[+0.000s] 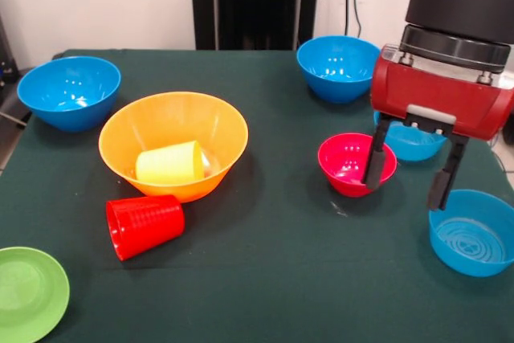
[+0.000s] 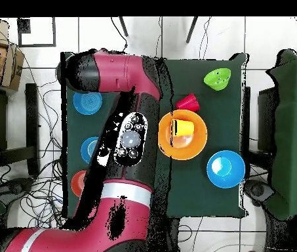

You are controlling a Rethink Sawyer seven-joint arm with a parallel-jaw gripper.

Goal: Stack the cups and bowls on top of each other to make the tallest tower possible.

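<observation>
The dark green cloth-covered worktop [image 1: 265,279] carries everything. Over its right side in the front view hangs the red and black arm [image 2: 121,72], whose gripper [image 1: 408,176] points down with its two dark fingers [image 1: 375,158] spread wide and holding nothing. One finger stands in front of the pink-red glossy plastic bowl [image 1: 347,160]; the other hangs well above the height of the paler translucent blue bowl [image 1: 475,234] at the right edge. The first finger does not touch the pink-red bowl.

The big yellow-orange glossy bowl [image 1: 173,130], the tower's base, sits upright left of centre. Inside it lies the small yellow plastic cup [image 1: 170,164], tipped on its side with its mouth to the right. Nothing else is piled there.

A deep blue bowl [image 1: 68,90] stands upright near the far left corner, close beside the yellow-orange bowl. A second deep blue bowl [image 1: 337,66] stands at the far side, right of centre. Another paler blue bowl [image 1: 411,142] shows partly behind the gripper, just beside the pink-red one.

The light green shallow bowl [image 1: 28,291] sits at the near left corner, cut by the picture's edge.

The red ribbed plastic cup [image 1: 144,225] lies on its side on the cloth, just in front of the yellow-orange bowl, mouth to the left. In the overhead view an orange bowl [image 2: 79,182] peeks out beside the arm.
</observation>
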